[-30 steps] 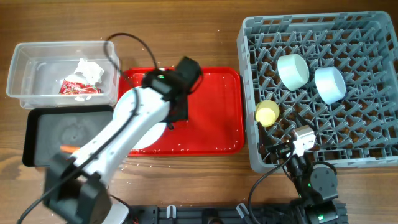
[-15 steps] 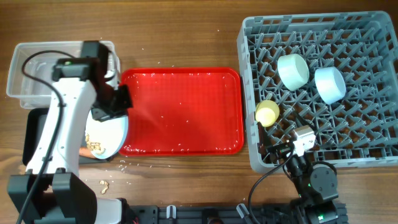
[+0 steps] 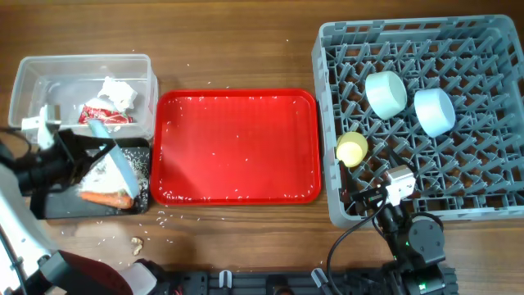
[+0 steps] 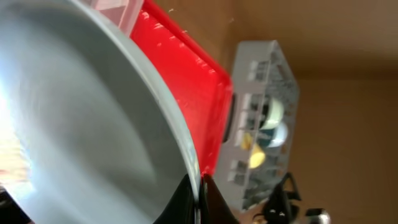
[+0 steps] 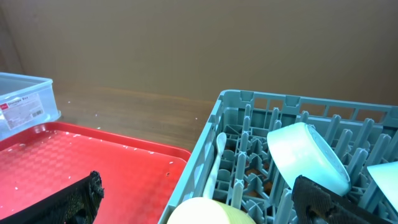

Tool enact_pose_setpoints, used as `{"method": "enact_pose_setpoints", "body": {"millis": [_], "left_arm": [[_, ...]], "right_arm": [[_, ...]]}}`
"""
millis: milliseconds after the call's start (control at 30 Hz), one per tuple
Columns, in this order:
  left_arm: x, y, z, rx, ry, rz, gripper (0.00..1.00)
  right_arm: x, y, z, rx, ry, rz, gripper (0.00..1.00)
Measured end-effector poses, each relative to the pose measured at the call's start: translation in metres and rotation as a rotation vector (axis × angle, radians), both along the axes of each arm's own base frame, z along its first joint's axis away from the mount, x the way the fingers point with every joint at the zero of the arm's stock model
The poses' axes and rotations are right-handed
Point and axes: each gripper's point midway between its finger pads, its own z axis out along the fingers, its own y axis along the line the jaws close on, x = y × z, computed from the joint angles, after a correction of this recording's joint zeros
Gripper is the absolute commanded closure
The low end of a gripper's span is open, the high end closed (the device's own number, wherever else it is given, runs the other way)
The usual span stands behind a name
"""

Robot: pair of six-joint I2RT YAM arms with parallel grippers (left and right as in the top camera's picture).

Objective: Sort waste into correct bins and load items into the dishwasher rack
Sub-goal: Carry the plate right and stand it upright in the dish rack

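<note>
My left gripper (image 3: 82, 158) is shut on the rim of the pale-blue plate (image 3: 110, 164) and holds it steeply tilted over the black tray (image 3: 59, 205). In the left wrist view the fingertips (image 4: 186, 198) pinch the plate's edge (image 4: 93, 124). An orange carrot (image 3: 106, 197) and pale crumbs lie in the black tray. The clear tub (image 3: 33, 82) holds the white tissue (image 3: 119, 90) and the red wrapper (image 3: 102, 115). The grey rack (image 3: 491, 197) holds two blue bowls (image 3: 386, 93) (image 3: 434, 111) and the yellow cup (image 3: 352, 149). My right gripper (image 5: 199, 208) is open at the rack's front left, above the cup (image 5: 205, 211); a white spoon (image 5: 217, 162) stands beside it.
The red serving tray (image 3: 237, 147) lies between the bins and the rack, with only specks on it. Loose crumbs (image 3: 137, 242) lie on the wooden table in front of the black tray. The right arm's base (image 3: 413, 238) sits at the front edge.
My left arm has swung the plate from the red tray leftward over the black tray and tipped it steeply. Crumbs have slid off the plate. The right arm has not moved.
</note>
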Motion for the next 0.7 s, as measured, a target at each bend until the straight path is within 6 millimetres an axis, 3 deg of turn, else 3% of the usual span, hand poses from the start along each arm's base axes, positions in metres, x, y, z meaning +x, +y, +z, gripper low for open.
{"method": "enact_pose_setpoints", "body": {"millis": [67,200,400,500,633,700], "left_arm": [[-0.009,0.005,-0.002,-0.07,-0.034,0.046,0.96],[-0.023,0.009,0.016,-0.158,-0.149,0.098,0.96],[-0.017,0.006,0.027,-0.12,-0.276,0.052,0.96],[-0.007,-0.019,0.028,-0.116,-0.315,-0.062,0.96],[0.022,-0.073,0.028,-0.1,-0.418,-0.299,0.96],[0.047,-0.113,0.032,-0.095,-0.513,-0.446,0.96]], "right_arm": [[0.0,0.0,0.0,0.0,0.0,0.0,0.0],[0.0,0.0,0.0,0.0,0.0,0.0,0.0],[0.0,0.0,0.0,0.0,0.0,0.0,0.0],[0.0,0.0,0.0,0.0,0.0,0.0,0.0],[0.0,0.0,-0.001,-0.001,0.003,0.0,0.0],[0.0,0.0,-0.001,-0.001,0.005,0.002,0.0]]}}
